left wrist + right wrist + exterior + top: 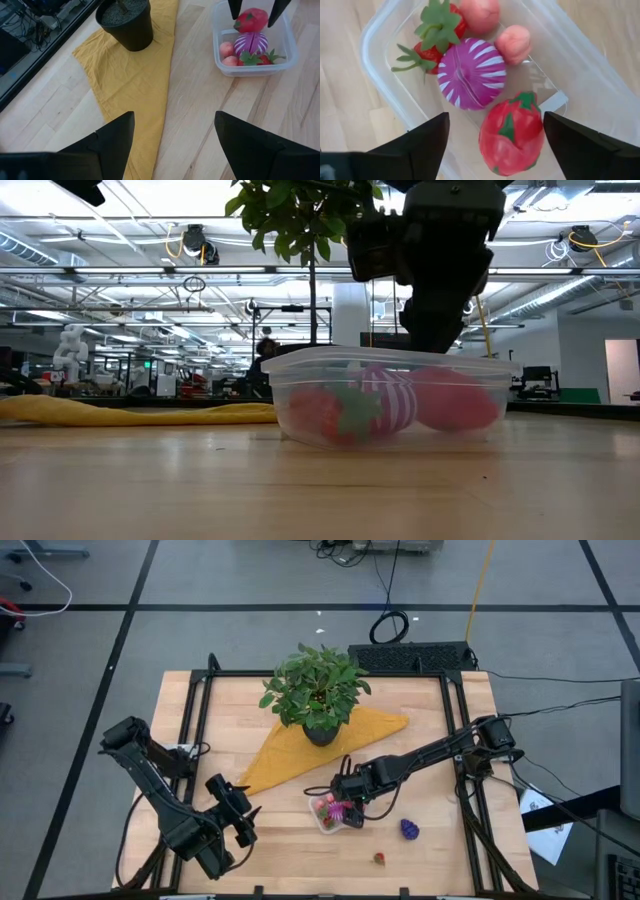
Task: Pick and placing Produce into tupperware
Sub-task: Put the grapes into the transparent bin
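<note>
The clear tupperware stands on the wooden table near its middle. It holds a red strawberry-like piece, a purple striped piece, two leafy strawberries and two pink round pieces. My right gripper hangs open over the container, pointing steeply down. Its fingers stand on either side of the red piece without touching it. A purple knobbly piece and a small red piece lie on the table to the container's right and nearer. My left gripper waits open at the near left.
A potted plant in a black pot stands on a yellow cloth behind and left of the container. A black metal frame runs along the table's left, far and right sides. Bare wood lies between the two grippers.
</note>
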Robot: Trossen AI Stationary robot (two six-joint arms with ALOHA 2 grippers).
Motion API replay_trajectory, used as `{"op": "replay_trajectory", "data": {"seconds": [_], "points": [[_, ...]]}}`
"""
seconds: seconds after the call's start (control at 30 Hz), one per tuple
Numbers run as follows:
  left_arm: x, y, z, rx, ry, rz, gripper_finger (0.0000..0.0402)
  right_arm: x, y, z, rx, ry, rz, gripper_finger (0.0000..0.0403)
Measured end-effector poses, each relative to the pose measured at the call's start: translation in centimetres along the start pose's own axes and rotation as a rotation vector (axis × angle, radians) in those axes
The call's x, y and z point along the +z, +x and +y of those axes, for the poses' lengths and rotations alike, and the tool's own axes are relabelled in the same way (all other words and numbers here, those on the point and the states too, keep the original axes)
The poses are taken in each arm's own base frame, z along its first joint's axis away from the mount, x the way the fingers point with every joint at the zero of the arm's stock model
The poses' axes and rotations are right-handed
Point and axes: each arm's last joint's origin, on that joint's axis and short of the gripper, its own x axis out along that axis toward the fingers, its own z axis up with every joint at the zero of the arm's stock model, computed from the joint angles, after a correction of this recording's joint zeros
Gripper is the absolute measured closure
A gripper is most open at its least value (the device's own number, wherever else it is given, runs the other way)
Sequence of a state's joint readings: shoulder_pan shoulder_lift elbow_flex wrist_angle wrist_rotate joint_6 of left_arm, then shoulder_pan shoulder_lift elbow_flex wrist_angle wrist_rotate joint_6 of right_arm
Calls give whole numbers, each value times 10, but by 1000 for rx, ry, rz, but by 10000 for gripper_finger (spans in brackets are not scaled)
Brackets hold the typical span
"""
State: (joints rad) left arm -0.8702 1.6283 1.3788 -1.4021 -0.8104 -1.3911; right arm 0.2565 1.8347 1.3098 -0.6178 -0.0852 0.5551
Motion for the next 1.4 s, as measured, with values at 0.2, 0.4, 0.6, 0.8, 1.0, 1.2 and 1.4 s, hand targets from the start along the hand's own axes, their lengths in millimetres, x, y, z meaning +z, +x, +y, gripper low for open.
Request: {"op": "replay_trajectory", "data": {"seconds": [0.2, 0.4, 0.6, 0.8, 1.0, 1.2, 1.4], "points": [[0, 0, 0, 0, 0, 0, 123, 0, 0, 0, 2, -5, 2, 76], [0, 0, 0, 0, -1, 0, 123, 1, 0, 1, 6, -55, -14, 76], [0, 0, 0, -1, -1, 0, 124, 2, 0, 1, 6, -84, -19, 76], [0, 0, 0, -1, -2, -2, 123, 4, -15, 3, 26, -110, -74, 76], [0, 0, -1, -6, -7, -3, 123, -1, -56, 13, 78, -122, -187, 76], [0, 0, -1, -7, -7, -3, 124, -29, -96, 38, 166, -161, -226, 76], [0, 0, -1, -9, -10, -3, 123, -50, -114, 64, 211, -220, -311, 76]]}}
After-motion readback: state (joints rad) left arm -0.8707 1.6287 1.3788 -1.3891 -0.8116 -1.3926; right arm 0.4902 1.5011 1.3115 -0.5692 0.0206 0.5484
